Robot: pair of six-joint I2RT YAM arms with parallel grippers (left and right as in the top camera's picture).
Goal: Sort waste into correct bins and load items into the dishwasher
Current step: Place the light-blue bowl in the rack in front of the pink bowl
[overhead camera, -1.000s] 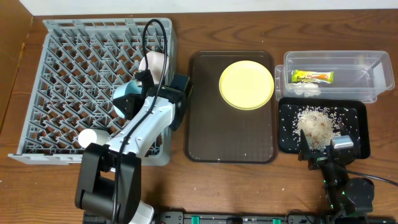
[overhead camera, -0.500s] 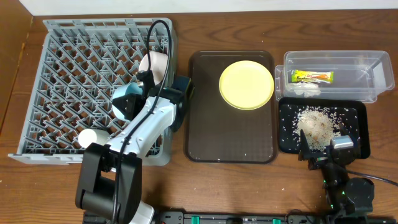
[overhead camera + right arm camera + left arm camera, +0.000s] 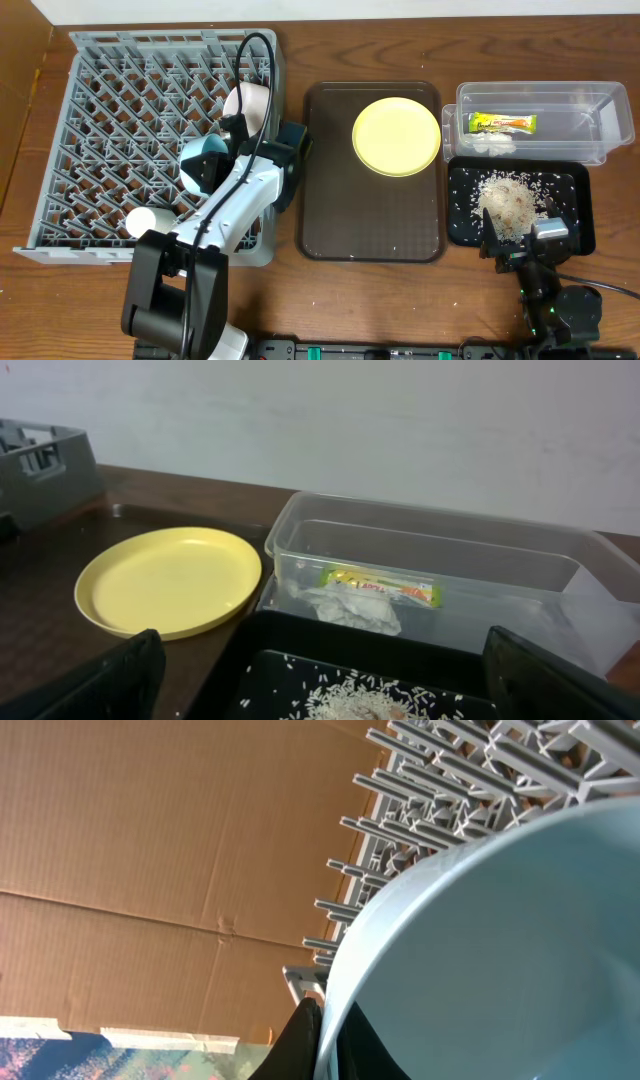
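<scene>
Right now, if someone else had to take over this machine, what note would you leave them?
Left hand: shut on the rim of the light blue bowl, over the large grey plastic dish rack.
Right hand: open, empty, by the shallow glossy black tray.
Done: green-yellow-orange snack wrapper and crumpled white tissue in the clear plastic tub; rice scraps in the black tray; two small white bowls in the rack.
Left: release the blue bowl, then load the round yellow plate from the dark brown tray. No chopsticks visible.
</scene>
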